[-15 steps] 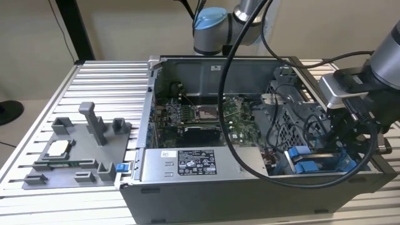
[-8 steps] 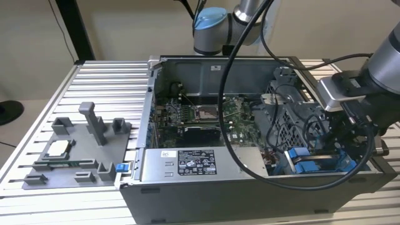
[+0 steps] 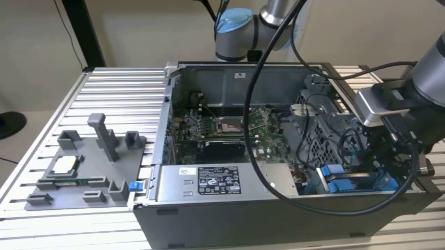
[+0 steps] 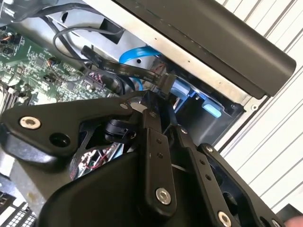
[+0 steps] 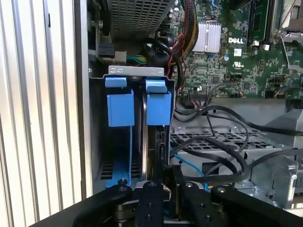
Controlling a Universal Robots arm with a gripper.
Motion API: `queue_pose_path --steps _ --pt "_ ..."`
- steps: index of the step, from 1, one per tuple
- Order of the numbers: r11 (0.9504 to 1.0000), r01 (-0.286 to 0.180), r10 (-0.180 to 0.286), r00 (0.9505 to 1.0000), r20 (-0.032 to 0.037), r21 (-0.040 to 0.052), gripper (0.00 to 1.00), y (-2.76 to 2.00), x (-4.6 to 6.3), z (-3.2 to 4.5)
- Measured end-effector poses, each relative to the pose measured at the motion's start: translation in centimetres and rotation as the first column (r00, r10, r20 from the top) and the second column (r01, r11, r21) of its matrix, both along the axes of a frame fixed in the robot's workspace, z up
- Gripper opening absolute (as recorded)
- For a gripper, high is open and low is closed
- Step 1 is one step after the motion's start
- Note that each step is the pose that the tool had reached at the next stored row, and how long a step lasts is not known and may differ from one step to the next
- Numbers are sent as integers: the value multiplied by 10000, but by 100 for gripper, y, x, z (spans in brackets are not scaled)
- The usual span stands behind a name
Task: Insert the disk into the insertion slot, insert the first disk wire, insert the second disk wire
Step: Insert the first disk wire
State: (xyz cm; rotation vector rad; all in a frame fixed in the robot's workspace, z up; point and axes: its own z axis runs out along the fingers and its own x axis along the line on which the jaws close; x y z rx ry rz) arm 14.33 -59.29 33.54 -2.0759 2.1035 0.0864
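Disk (image 5: 152, 142) sits on its thin edge deep in its slot, in the corner of the open computer case (image 3: 278, 213). We see its dark, narrow edge between two bright blue plastic tabs (image 5: 157, 105) of its holder. We think the disk is a hard, flat, rather heavy slab that will not bend. It is likely easy to hurt if knocked, so we would take it by the blue plastic, which looks smooth and a bit springy.

Right over the disk is our black claw (image 5: 163, 189). Its arms are thick, dull and held with shiny screws. Its tips are shut on the black plug of a disk wire, at the end of the disk.

Beside the disk, black wires (image 5: 213, 156) and a thin blue wire (image 5: 189, 165) loop loose over a grey metal cage full of holes. They look soft and floppy. Past them lies the green board (image 5: 236, 61), bumpy with tiny parts. The case stands on a table (image 3: 118, 94) of ridged silver metal.
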Motion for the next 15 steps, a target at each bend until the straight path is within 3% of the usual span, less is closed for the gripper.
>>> queue_pose_path --steps 3,9,11,12,15 --pt "10000 6 -6 10000 -6 -11 0 -2 0 -6" --pt "10000 15 -15 10000 -7 -20 0 -2 0 -93" --pt "10000 16 -16 10000 -9 -6 0 -2 -1 -85" --pt "10000 17 -17 10000 -10 13 100 -4 -1 -52" --pt "10000 16 -16 10000 -9 -7 100 -5 -1 93"
